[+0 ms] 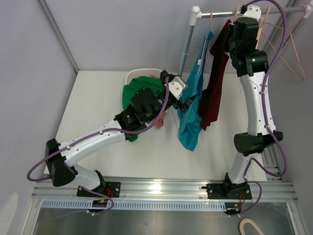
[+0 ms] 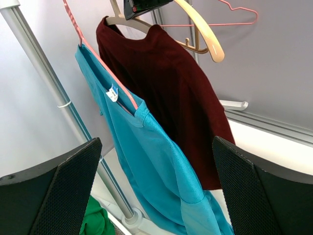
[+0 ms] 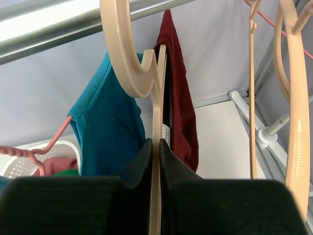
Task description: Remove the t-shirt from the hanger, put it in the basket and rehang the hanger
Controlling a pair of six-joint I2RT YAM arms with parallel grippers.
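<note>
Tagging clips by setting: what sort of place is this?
Probably a robotics lab cell staged as a laundry corner: bare partition walls, a metal clothes rail hung with t-shirts, a laundry basket on the table.

Pale grey walls [image 1: 122,29] stand behind the right gripper [image 3: 155,149], meeting at a metal corner post [image 1: 57,35]. A white table [image 1: 98,98] lies below it, evenly lit.

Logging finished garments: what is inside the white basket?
A green garment fills the white basket, with something pink at its near edge. The left arm covers the rest, so anything more inside is hidden.
</note>
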